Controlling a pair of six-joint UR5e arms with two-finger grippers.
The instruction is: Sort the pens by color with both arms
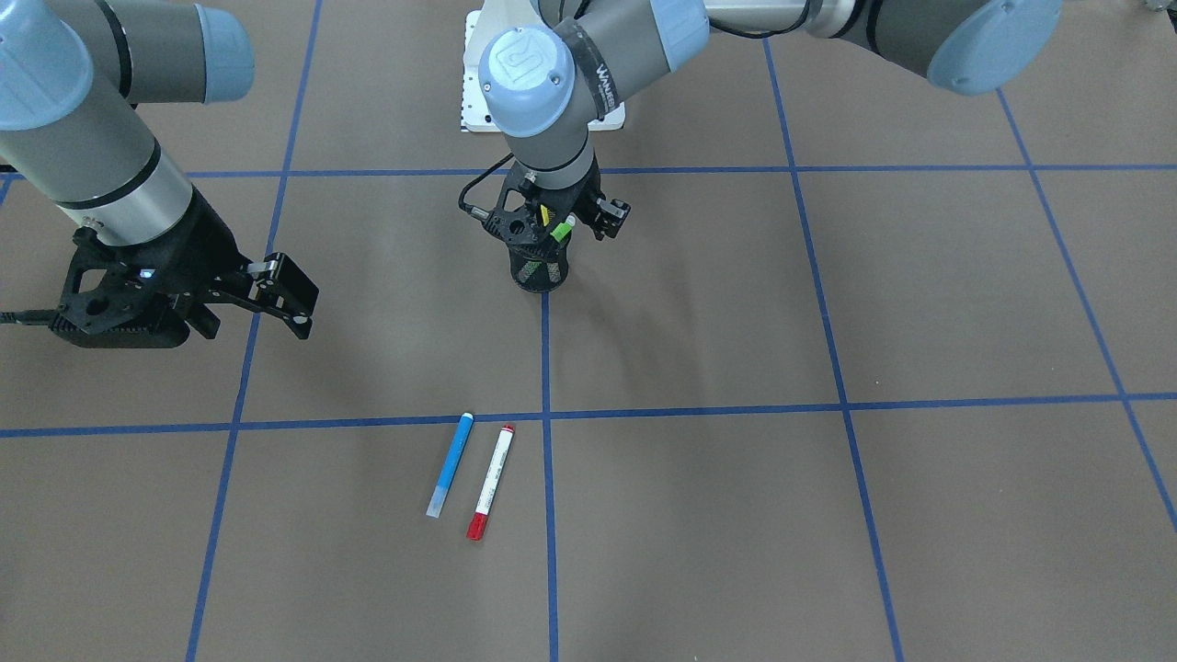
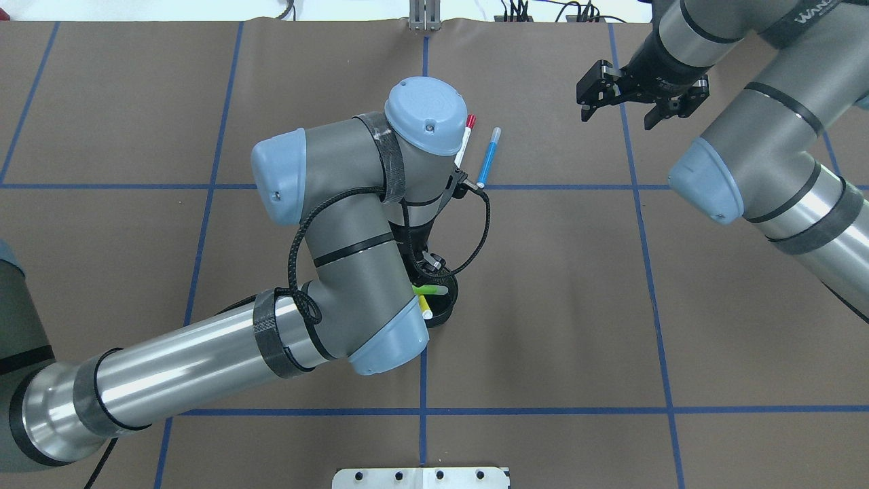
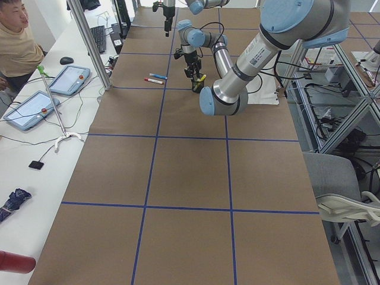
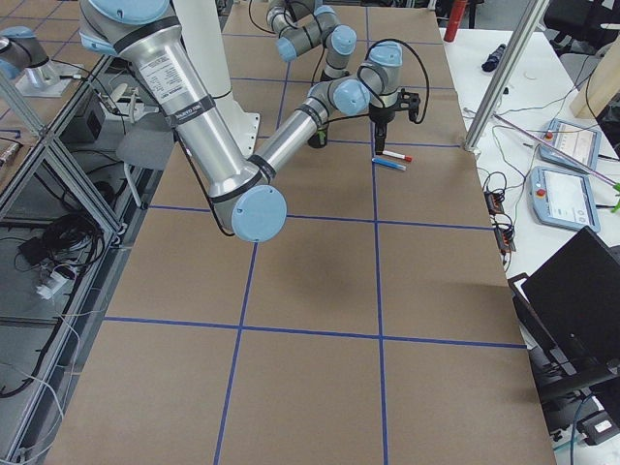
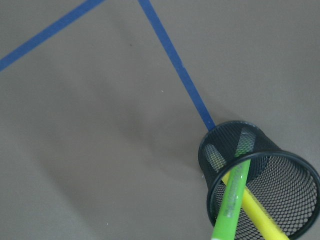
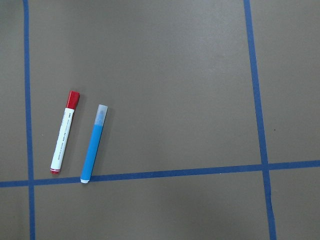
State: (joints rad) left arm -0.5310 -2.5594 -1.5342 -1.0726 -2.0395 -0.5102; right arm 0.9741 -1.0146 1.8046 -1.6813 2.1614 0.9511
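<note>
My left end effector [image 1: 550, 221] hangs directly over the black mesh cup [image 5: 215, 150], which stands on a blue tape line near the middle of the table [image 1: 736, 322]. Its jaws are partly open, but whether they are closing, I cannot tell. The green pen [image 5: 231, 205] and the yellow pen [image 5: 257, 210] stand crossed inside the cup, and both lean over its rim. The blue pen [image 1: 451, 464] and the white pen with red ends [image 1: 490, 481] lie flat on the table, side by side and almost parallel, with a narrow gap between them. My right end effector [image 2: 618, 112] is spread wide, holds nothing, and hovers well apart from that pair.

I judge all four pens to be light and stiff, with smooth round plastic barrels that can roll or slip. For the lying ones I would pinch across the middle of the barrel. The narrow gap asks for care, or one finger may push the neighbour away. For the ones in the cup I would take the upper end above the rim. The cup looks light too, so it may tip or lift together with the pen.
</note>
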